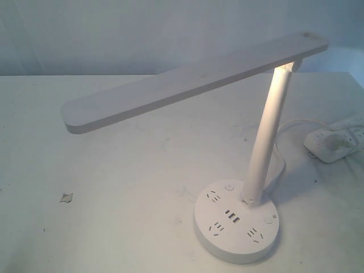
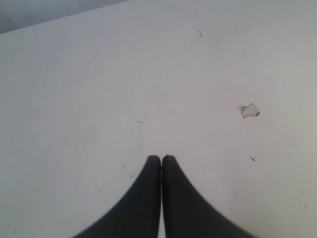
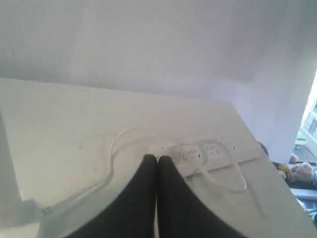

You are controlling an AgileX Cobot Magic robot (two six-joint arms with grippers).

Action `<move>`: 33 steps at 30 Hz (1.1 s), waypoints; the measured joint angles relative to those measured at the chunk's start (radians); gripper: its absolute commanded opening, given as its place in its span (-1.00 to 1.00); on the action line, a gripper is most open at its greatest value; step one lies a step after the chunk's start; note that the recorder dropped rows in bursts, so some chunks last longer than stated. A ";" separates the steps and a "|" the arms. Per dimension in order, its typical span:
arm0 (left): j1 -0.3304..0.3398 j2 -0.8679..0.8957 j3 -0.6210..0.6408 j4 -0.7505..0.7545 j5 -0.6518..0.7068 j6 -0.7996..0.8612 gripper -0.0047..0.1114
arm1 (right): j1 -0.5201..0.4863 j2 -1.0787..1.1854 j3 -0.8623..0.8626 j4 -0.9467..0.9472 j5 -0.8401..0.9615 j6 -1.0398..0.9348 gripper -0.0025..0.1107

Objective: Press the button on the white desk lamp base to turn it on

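Note:
The white desk lamp stands at the right of the exterior view, its long flat bar head (image 1: 193, 79) reaching up and left from the slim stem (image 1: 267, 136). The stem looks brightly lit just under the head. The lamp base (image 1: 236, 242) is a thick round disc with socket groups, a USB row and two small round buttons (image 1: 229, 186) (image 1: 267, 219). Neither gripper shows in the exterior view. My left gripper (image 2: 161, 158) is shut over bare table, holding nothing. My right gripper (image 3: 157, 157) is shut and empty, pointing towards the power strip; the lamp base is out of both wrist views.
A white power strip (image 1: 335, 142) (image 3: 213, 153) lies at the table's right edge, with a white cable (image 3: 111, 148) looping across the table. A small grey scrap (image 1: 67, 197) (image 2: 250, 110) lies on the white tabletop (image 1: 114, 170) left of the lamp.

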 measured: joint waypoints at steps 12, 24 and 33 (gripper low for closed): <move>0.000 0.000 0.000 0.000 0.000 0.000 -0.92 | 0.000 0.000 0.058 0.006 0.152 0.160 -0.96; 0.000 0.000 0.000 0.000 0.000 0.000 -0.92 | 0.041 0.000 0.058 0.004 0.152 0.204 -0.96; 0.000 0.000 0.000 0.000 0.000 0.000 -0.92 | 0.043 0.000 0.058 0.004 0.152 0.204 -0.96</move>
